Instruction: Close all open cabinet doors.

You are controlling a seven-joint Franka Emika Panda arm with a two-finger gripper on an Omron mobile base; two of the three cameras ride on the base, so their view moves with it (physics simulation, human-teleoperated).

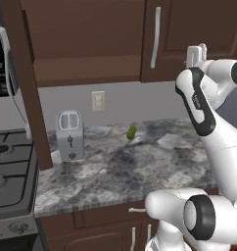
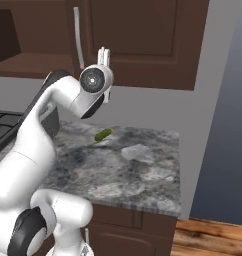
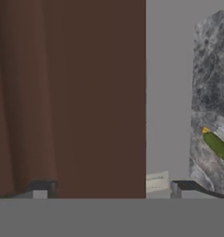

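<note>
White robot arm raised before dark-brown upper cabinet doors. One door at nine o'clock stands swung open, edge-on beside a toaster. The gripper, fingers spread apart and holding nothing, faces a closed door's lower edge. Green pickle on the countertop.
</note>
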